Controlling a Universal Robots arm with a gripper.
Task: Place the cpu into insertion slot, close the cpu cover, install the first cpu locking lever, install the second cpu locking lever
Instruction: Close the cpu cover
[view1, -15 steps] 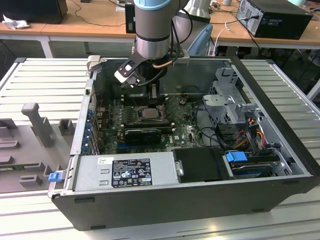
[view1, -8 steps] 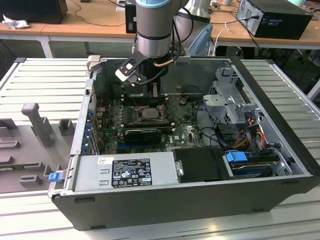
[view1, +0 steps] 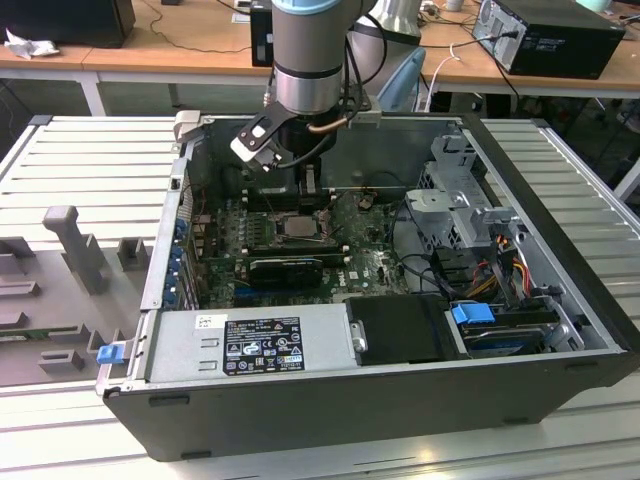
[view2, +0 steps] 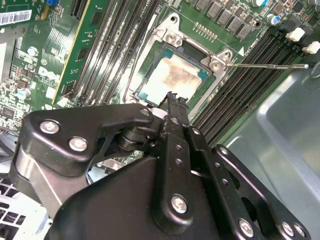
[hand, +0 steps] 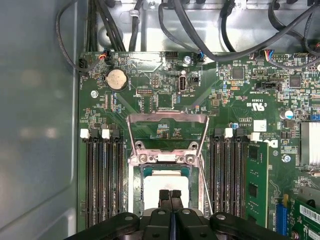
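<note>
Sitting in the insertion slot (view2: 196, 50), the cpu (view2: 175, 77) is counted placed; cpu cover (hand: 167, 118) raised, lever (view2: 265, 65) unhooked; gripper (hand: 170, 194) closed, empty.

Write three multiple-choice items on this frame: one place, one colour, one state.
1. Where is the cpu?
A. in the insertion slot
B. on the memory sticks
C. outside the case
2. What colour is the circuit board?
A. red
B. green
C. white
3. How is the cpu cover?
A. shut over the chip
B. swung open
C. taken off

Answers: 1 A, it lies flat inside the slot's rim, below the shut gripper. 2 B, green shows all around the slot. 3 B, the frame stands back from the slot, board showing through its window.
</note>
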